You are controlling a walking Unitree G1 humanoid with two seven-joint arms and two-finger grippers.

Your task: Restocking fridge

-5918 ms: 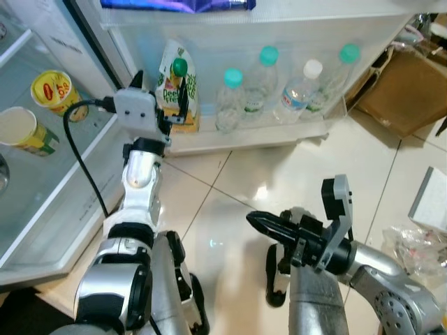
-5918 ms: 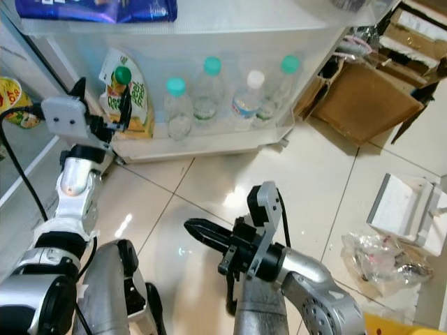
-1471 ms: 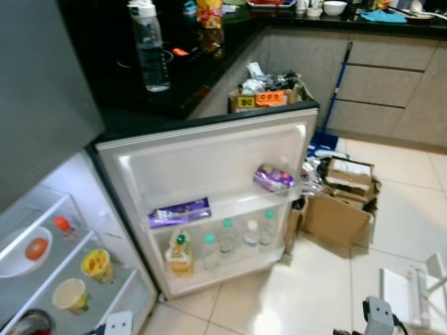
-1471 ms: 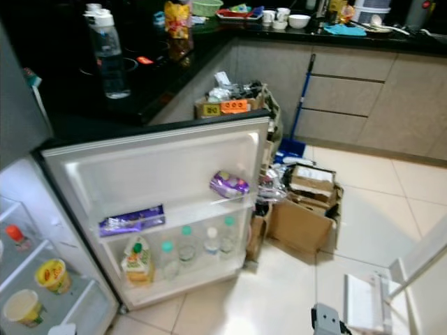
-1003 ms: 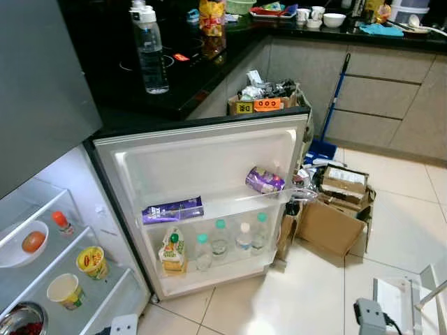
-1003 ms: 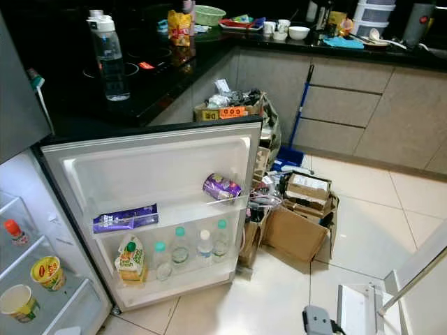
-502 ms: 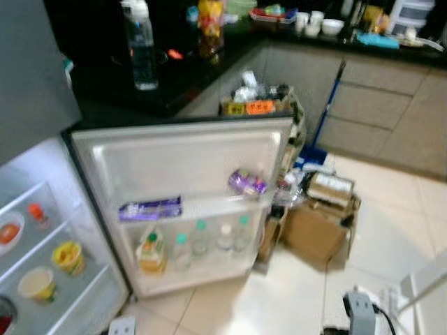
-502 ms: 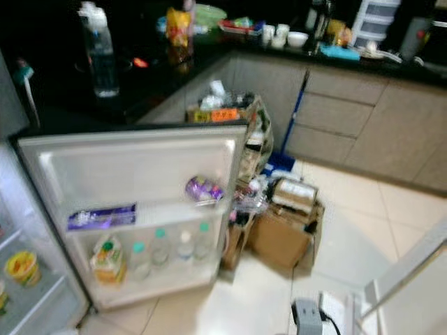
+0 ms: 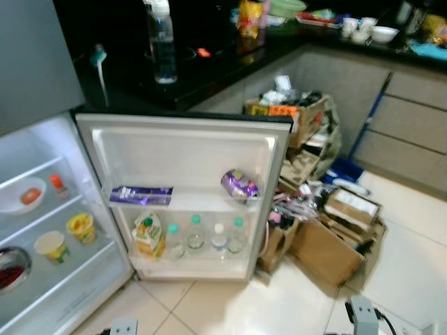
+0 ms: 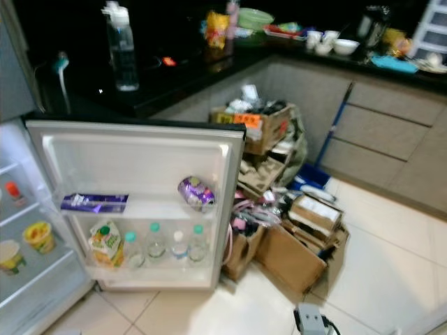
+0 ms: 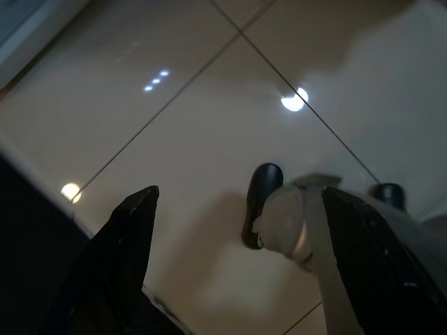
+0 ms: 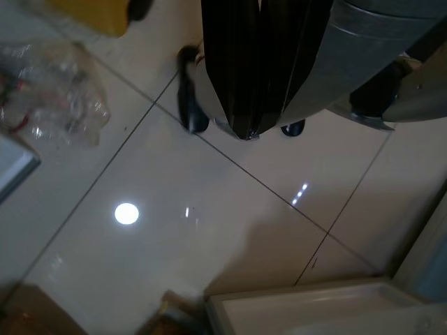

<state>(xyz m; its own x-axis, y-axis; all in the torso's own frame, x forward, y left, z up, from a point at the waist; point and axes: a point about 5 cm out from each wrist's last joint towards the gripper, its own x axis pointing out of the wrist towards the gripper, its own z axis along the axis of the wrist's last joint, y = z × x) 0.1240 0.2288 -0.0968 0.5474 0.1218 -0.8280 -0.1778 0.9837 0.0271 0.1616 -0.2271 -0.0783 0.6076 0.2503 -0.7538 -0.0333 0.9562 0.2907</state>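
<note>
Fridge door (image 9: 181, 157) hangs open in front of us; its lower rack holds a juice carton (image 9: 147, 236) and four small water bottles (image 9: 204, 234), with a purple pack (image 9: 140, 195) and a purple pouch (image 9: 239, 184) on the rack above. Next stock is likely the tall water bottle (image 9: 161, 40) on the bench (image 9: 209, 66): probably heavy if full, slick plastic, so we'd grip mid-body, not the cap. Both arms hang low over the floor tiles (image 12: 140, 230). Left pincer (image 11: 237, 230) is spread wide, holding nothing. Right pincer (image 12: 248, 129) is closed tight, empty.
</note>
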